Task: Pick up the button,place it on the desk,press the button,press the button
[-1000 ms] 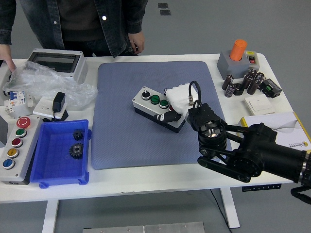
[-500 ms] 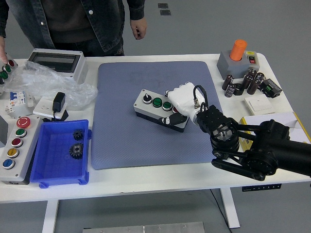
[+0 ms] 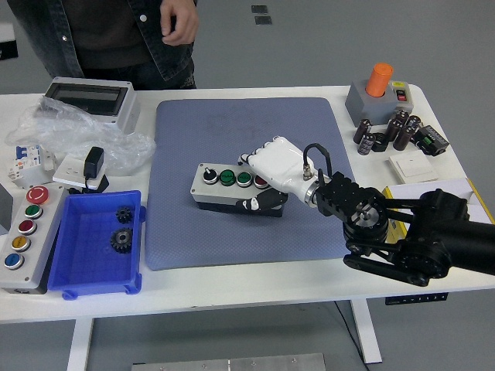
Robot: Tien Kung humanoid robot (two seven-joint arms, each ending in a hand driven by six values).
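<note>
A grey button box (image 3: pixel 220 185) with a black knob, two green buttons and a red one lies across the middle of the blue mat (image 3: pixel 247 131). My right hand (image 3: pixel 257 184), white with a black arm behind it, is shut on the box's right end. Its fingers (image 3: pixel 267 154) reach over the top by the red button and the thumb (image 3: pixel 259 203) presses the front face. Whether the box rests on the mat or hangs just above it cannot be told. The left arm is out of view.
A blue bin (image 3: pixel 73 255) with two gears and a second button panel (image 3: pixel 25 232) stand at the left. A plastic bag (image 3: pixel 66 131) and grey enclosure (image 3: pixel 89 99) are behind them. Capacitors (image 3: pixel 387 133) and an orange-knob box (image 3: pixel 379 93) sit far right. A person (image 3: pixel 116 31) stands at the far side.
My right hand has carried the button box leftward and turned it nearly parallel to the table's edge. The person's hand rose and shifted left.
</note>
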